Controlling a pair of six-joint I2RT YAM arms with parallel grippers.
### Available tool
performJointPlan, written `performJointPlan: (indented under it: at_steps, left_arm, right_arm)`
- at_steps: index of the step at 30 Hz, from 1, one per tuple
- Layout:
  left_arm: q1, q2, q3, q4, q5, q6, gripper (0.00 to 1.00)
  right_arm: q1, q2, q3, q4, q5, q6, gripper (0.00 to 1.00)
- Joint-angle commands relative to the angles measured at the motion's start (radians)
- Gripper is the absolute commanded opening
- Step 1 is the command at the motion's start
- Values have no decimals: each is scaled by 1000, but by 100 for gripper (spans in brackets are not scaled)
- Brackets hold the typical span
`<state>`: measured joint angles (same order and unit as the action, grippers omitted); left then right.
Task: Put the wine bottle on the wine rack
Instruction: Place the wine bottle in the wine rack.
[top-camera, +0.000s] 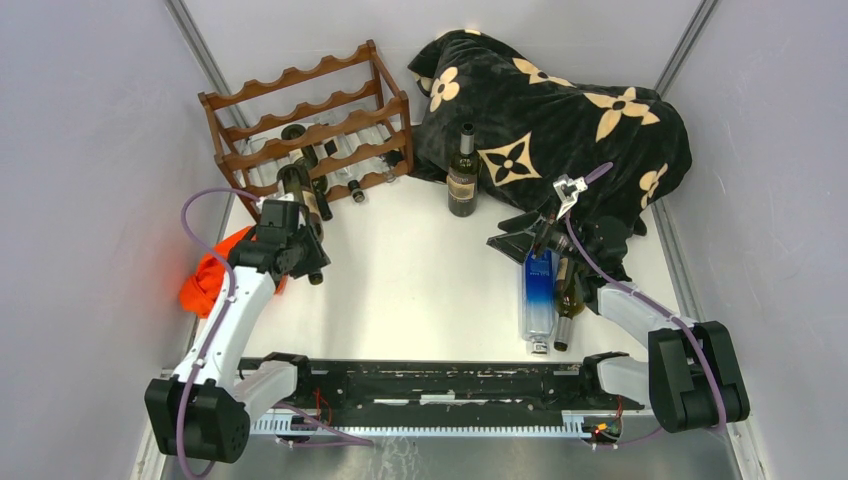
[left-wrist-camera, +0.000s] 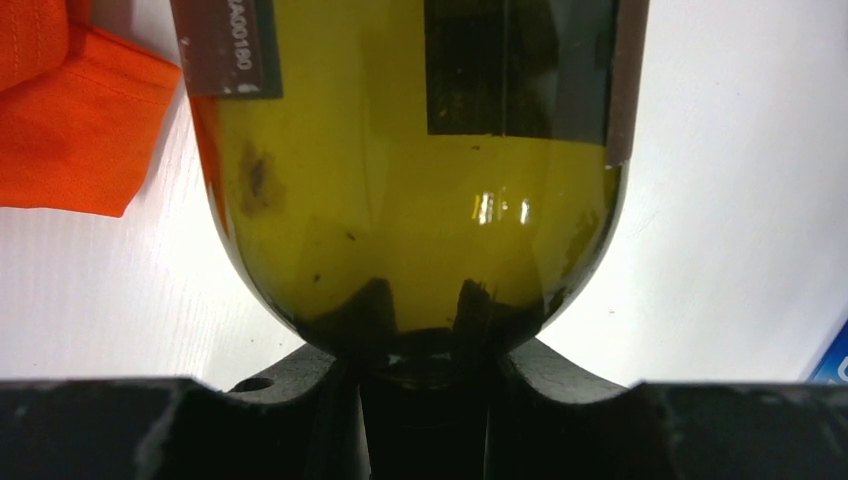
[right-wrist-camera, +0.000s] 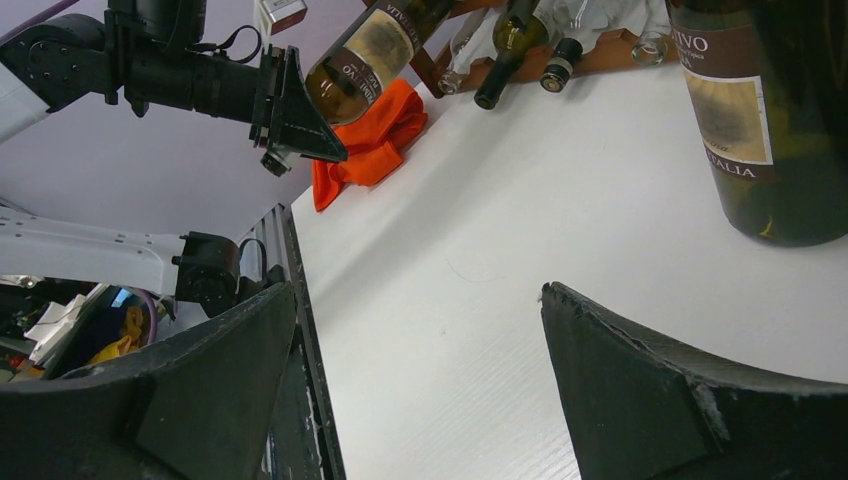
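Observation:
My left gripper (top-camera: 302, 240) is shut on the neck of an olive-green wine bottle (top-camera: 297, 190) and holds it off the table, base pointing at the wine rack (top-camera: 305, 75). In the left wrist view the wine bottle (left-wrist-camera: 410, 230) fills the frame, its neck between the jaws of the left gripper (left-wrist-camera: 425, 385). The rack is dark reddish-brown, with wavy rails, and holds several bottles lying down. My right gripper (top-camera: 520, 240) hangs open over the table's right side. In the right wrist view the right gripper (right-wrist-camera: 420, 330) has nothing between its fingers.
A dark labelled bottle (top-camera: 462, 175) stands mid-table before a black flowered blanket (top-camera: 560, 120). A clear blue-labelled bottle (top-camera: 538, 295) and a green bottle (top-camera: 567, 300) lie beside the right arm. An orange cloth (top-camera: 205, 280) lies at the left edge.

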<state>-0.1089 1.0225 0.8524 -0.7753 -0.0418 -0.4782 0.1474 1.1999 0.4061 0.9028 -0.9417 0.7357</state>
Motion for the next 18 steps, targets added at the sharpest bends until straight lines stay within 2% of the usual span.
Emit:
performJointPlan:
  at_steps: [1, 12, 18]
  left_arm:
    - [33, 6, 96, 180, -72, 53, 2]
    - [39, -31, 123, 156, -97, 55, 2]
    - [40, -46, 134, 115, -159, 85, 2]
  right_arm:
    - [-5, -14, 44, 39, -16, 2, 98]
    - [-5, -10, 43, 39, -19, 1, 98]
    - [-6, -6, 45, 39, -19, 3, 98]
